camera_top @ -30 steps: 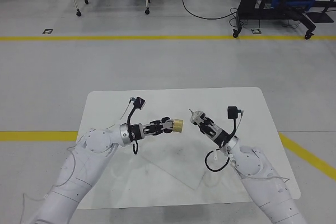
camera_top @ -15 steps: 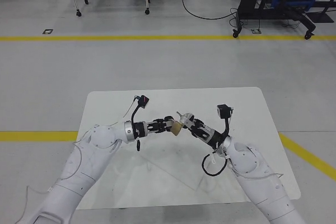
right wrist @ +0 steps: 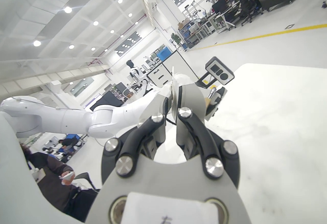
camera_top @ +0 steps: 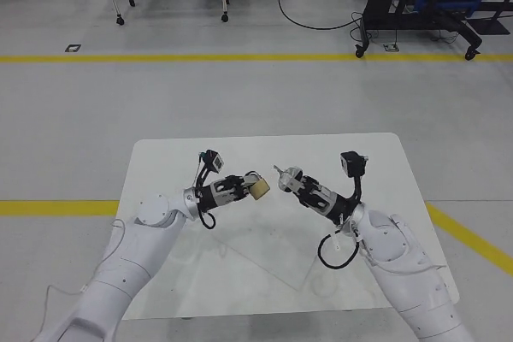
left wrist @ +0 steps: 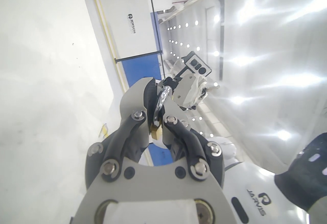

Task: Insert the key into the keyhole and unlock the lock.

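table (camera_top: 239, 282): below both my arms.
lock (camera_top: 258, 187): pinched in my left gripper (camera_top: 248, 185), over the table's far middle, left of centre.
key (camera_top: 280, 172): pinched in my right gripper (camera_top: 289, 180), just right of the lock, over the table.
lock to key: near each other, apart, not touching.
grippers: facing each other across the gap.

You have a white, round-cornered table (camera_top: 385, 162) before you, standing on a grey floor (camera_top: 239, 94) with yellow lines (camera_top: 239, 58).

One white table (camera_top: 376, 158), one brass padlock (camera_top: 258, 187), one key (right wrist: 173, 89), two robot claws (camera_top: 246, 185) (camera_top: 290, 179)
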Controlling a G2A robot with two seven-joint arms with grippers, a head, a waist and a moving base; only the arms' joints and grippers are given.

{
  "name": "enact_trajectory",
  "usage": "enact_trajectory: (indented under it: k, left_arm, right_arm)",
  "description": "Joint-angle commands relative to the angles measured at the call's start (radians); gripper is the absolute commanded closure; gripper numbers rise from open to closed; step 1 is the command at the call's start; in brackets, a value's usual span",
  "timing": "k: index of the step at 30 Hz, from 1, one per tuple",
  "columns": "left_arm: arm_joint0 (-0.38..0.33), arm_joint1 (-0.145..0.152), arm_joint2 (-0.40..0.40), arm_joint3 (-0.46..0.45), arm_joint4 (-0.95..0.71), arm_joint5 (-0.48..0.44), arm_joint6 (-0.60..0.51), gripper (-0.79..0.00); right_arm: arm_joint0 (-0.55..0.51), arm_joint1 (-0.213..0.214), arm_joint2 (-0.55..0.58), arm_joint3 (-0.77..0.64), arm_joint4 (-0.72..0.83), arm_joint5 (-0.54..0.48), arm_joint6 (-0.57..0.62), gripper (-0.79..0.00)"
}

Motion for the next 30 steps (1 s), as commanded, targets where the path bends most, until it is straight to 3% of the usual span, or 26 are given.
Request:
enact_trajectory:
  k: [1, 14, 17, 20, 26, 30]
  left_arm:
    - [-0.001, -0.011, 0.000, 0.030, -0.080, 0.019, -0.022, 0.000]
    - [-0.004, -0.016, 0.000, 0.045, -0.112, 0.030, -0.036, 0.000]
    - [0.018, -0.018, 0.004, 0.013, -0.128, 0.123, -0.007, 0.000]
    - [0.015, -0.011, 0.005, -0.004, -0.086, 0.240, 0.018, 0.000]
    - [0.009, 0.003, -0.019, -0.023, -0.083, 0.466, -0.008, 0.000]
    - [-0.006, 0.013, -0.034, -0.031, -0.045, 0.535, 0.014, 0.000]
  right_arm:
    - [-0.020, 0.003, 0.023, -0.031, -0.060, 0.016, -0.023, 0.000]
    - [-0.046, 0.009, 0.066, -0.061, -0.124, 0.045, -0.052, 0.000]
    - [-0.046, 0.009, 0.066, -0.061, -0.124, 0.045, -0.052, 0.000]
    - [-0.045, 0.016, 0.088, -0.111, -0.278, 0.052, -0.044, 0.000]
    - [-0.065, 0.038, 0.141, -0.286, -0.729, 0.035, 0.034, 0.000]
    - [-0.078, 0.051, 0.142, -0.405, -1.002, -0.001, 0.086, 0.000]
